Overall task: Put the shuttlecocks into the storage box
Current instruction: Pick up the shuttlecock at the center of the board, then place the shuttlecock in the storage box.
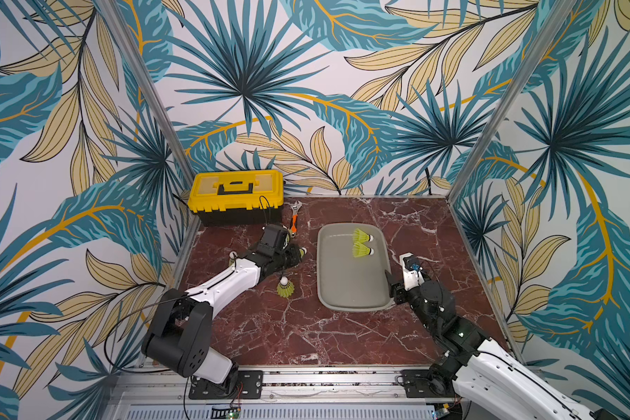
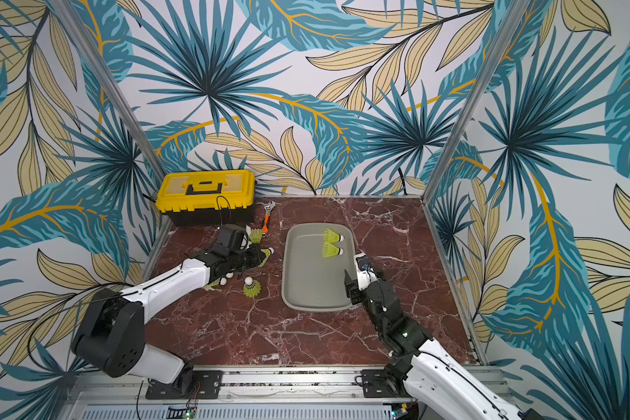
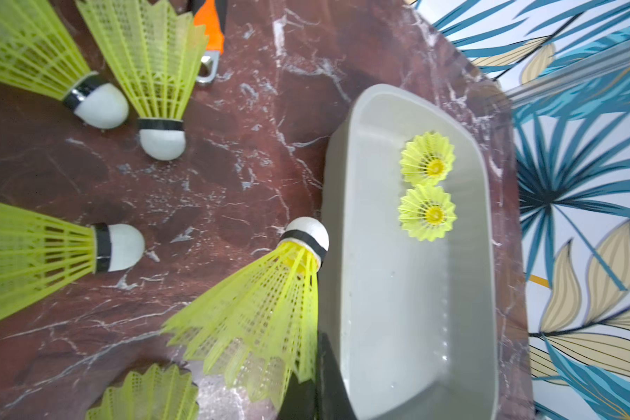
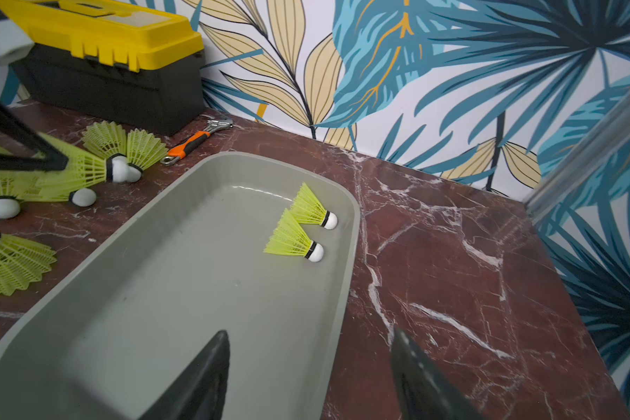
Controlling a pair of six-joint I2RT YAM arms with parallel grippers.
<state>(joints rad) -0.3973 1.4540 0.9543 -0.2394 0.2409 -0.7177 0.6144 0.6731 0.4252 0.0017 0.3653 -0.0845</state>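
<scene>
Shuttlecocks (image 4: 291, 240) lie two in number inside the storage box (image 1: 342, 287), side by side near its far right corner. Both are on their sides, with the white tips toward the right wall. The grey box sits on the dark red marble table (image 1: 306, 334), between the two arms.

The left gripper (image 3: 311, 378) is pressed together on the yellow-green skirt of one more, the held shuttlecock (image 3: 262, 309). Its white tip points toward the box and is just beside the outer left wall. This one is lifted off the table.

More shuttlecocks are on the table to the left of the box. One stands on its skirt with the tip up (image 1: 285, 287), and others lie on their sides close to the left arm (image 3: 150, 58).

The right gripper (image 4: 310, 332) hangs over the near right rim of the box with its fingers spread wide. In the right wrist view one finger is over the inside of the box and the other is over the table.

An orange-handled wrench (image 1: 294, 218) lies just beside the yellow-lidded toolbox (image 1: 237, 192), near the far left corner of the box.
</scene>
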